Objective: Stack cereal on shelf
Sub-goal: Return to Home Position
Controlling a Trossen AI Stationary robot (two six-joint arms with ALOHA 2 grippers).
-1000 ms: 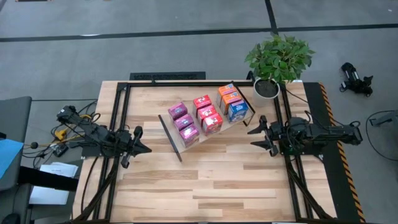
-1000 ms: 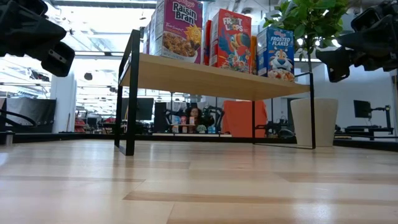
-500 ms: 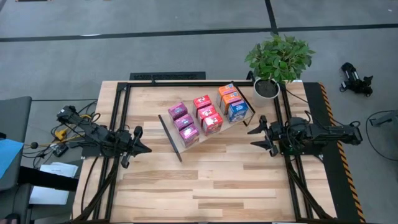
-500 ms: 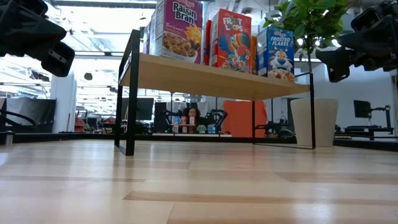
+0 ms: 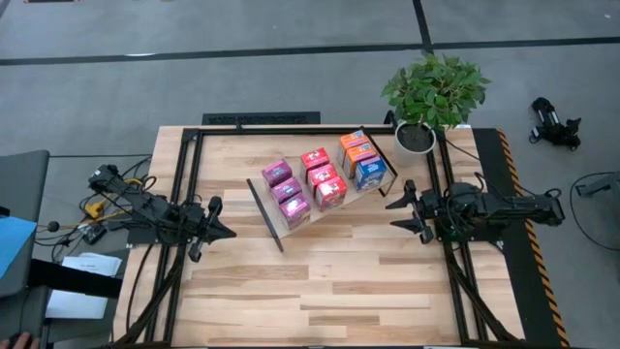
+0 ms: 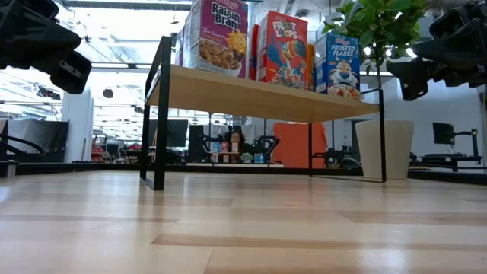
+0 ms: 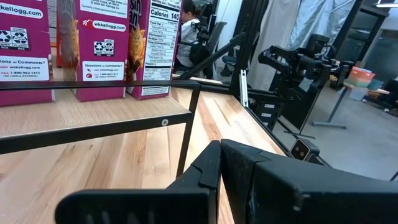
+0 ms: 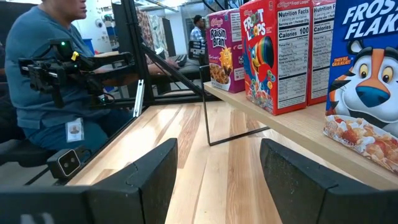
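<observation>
The shelf (image 6: 259, 97) is a light-wood board on black metal end brackets, standing at the table's middle and set askew in the high view (image 5: 274, 229). Several cereal boxes stand upright on it: magenta ones (image 5: 289, 191), red ones (image 5: 323, 177), orange ones (image 5: 358, 149) and one blue one (image 5: 369, 172). My left gripper (image 5: 219, 219) hovers shut and empty at the table's left, left of the shelf. My right gripper (image 5: 398, 207) hovers open and empty at the table's right, right of the shelf.
A potted plant (image 5: 433, 89) stands at the table's far right corner, behind my right gripper. A black metal frame (image 5: 184, 194) runs along the table's left, far and right edges. Bare tabletop (image 5: 320, 281) lies between the shelf and the near edge. A person (image 8: 56, 74) sits beyond the left side.
</observation>
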